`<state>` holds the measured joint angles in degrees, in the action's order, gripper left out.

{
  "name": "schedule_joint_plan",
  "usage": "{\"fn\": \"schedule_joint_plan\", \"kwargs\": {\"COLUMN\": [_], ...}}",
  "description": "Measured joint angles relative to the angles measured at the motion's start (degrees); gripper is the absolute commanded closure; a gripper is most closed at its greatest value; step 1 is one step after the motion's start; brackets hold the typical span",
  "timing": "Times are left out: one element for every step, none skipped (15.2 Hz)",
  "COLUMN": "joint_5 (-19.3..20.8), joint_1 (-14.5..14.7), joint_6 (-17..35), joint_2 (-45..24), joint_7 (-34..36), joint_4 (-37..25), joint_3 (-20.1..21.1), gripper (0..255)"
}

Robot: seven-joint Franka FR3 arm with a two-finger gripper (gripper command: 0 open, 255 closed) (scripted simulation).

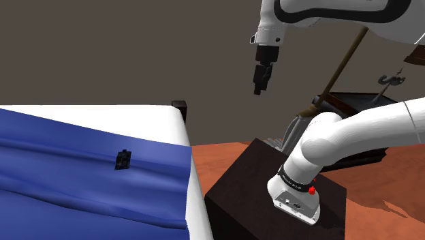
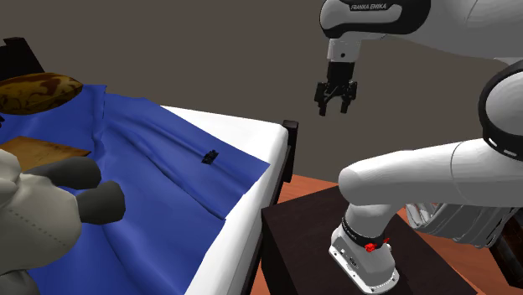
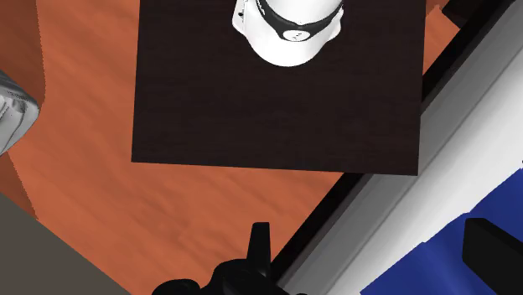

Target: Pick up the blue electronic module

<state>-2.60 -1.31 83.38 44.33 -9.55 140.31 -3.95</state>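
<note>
Blue-covered bed (image 1: 61, 184): dark module (image 1: 123, 159) not yet approached; gripper (image 2: 334, 107) is held high, fingers apart and empty; traverse and descent are judged needed.

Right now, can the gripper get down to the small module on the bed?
Probably yes. The module lies alone on the blue blanket, nothing over or around it. The open gripper hangs high beside the bed, with only free air between.

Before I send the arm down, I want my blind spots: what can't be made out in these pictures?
The module: too small in the shoulder and second exterior views to read its shape.
The pincer: open, but the wrist view's edge cuts off most of both fingers.
The bed: its near part is hidden behind a plush toy in the second exterior view.
</note>
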Motion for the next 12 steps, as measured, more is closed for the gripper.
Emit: {"fn": "schedule_joint_plan", "kwargs": {"joint_5": [0.0, -0.38, -1.1, -1.51, -2.3, -2.98, -3.69, -4.05, -4.67, -5.21, -5.59, -5.98], "joint_1": [0.0, 0.25, 0.7, 1.01, 1.55, 2.03, 2.53, 2.84, 3.34, 3.81, 4.18, 4.57], "joint_6": [0.0, 0.55, 1.61, 2.37, 3.81, 5.3, 6.9, 8.4, 10.04, 11.13, 12.64, 14.1], "joint_2": [0.0, -0.39, -1.28, -1.88, -3.18, -4.01, -5.37, -6.57, -8.52, -9.63, -10.88, -12.41], "joint_7": [0.0, 0.55, 1.56, 2.32, 3.5, 4.61, 5.78, 6.6, 7.81, 9.04, 10.04, 11.18], "joint_4": [0.0, 0.07, 0.11, 0.1, 0.08, 0.54, 0.58, 0.69, 0.17, -0.07, 0.03, -0.24], "joint_3": [0.0, 0.58, 1.61, 2.41, 3.65, 4.82, 6.04, 6.94, 8.2, 9.38, 10.42, 11.55], "gripper": [0, 0, 0, 0, 0, 0, 0, 0, 0, 0, 0, 0]}}
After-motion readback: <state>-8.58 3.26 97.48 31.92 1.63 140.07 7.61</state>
